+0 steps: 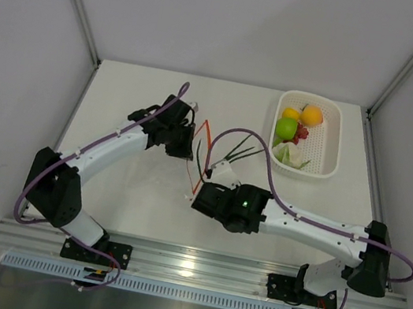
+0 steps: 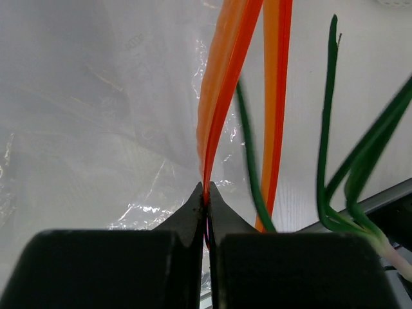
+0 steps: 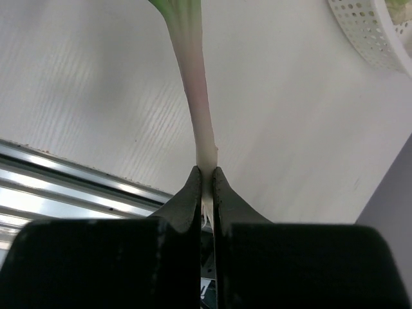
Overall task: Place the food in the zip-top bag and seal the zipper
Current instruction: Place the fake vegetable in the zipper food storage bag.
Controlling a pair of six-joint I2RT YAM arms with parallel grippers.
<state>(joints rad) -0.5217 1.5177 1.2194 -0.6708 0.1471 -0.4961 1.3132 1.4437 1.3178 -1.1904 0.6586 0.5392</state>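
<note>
My left gripper (image 2: 207, 193) is pinched tight on the zipper (image 2: 222, 96) of the bag (image 2: 96, 129), mid-table. At its 4 o'clock my right gripper (image 3: 206, 174) is clamped on the green stalks (image 3: 195, 96). Loading step, I reckon. Next I need to feed them into the mouth. The rest is in the basket (image 1: 337, 141) at 2 o'clock.

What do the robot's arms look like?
The left arm and right arm are white tubes with black joints. A purple cable loops along each. The right one shows a green light. The left pincer and right pincer are black with pointed tips.
</note>
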